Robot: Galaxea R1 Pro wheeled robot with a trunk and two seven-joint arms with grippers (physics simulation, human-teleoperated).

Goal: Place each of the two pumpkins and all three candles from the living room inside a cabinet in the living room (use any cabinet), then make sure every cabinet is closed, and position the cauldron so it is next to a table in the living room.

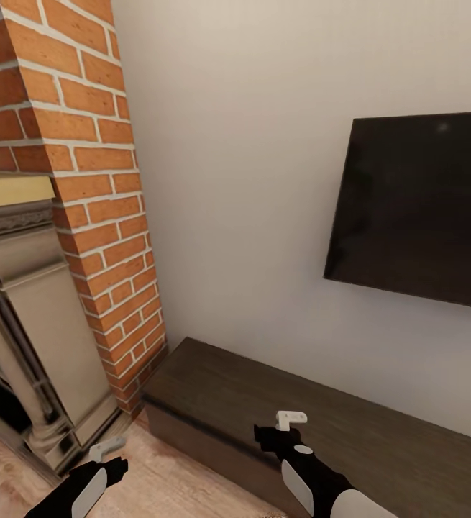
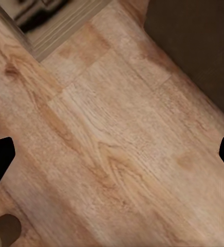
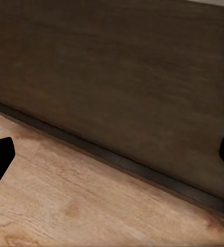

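The long, low dark-brown cabinet [image 1: 300, 403] stands against the white wall, its front flush and shut where it shows. My right gripper [image 1: 290, 420] hovers open over the cabinet's front edge, and the right wrist view looks down on the cabinet top [image 3: 132, 77] and its front lip. My left gripper [image 1: 106, 452] hangs open and empty over the wood plank floor [image 2: 112, 144], just left of the cabinet's end [image 2: 199, 46]. A candle shows at the lower left edge of the left wrist view; the pumpkins, other candles, cauldron and table are out of view.
A brick-and-stone fireplace [image 1: 84, 216] rises at the left, its stone surround [image 1: 34, 324] close to my left arm. A black TV [image 1: 415, 208] hangs on the wall above the cabinet. Floor [image 1: 185, 482] lies between fireplace and cabinet.
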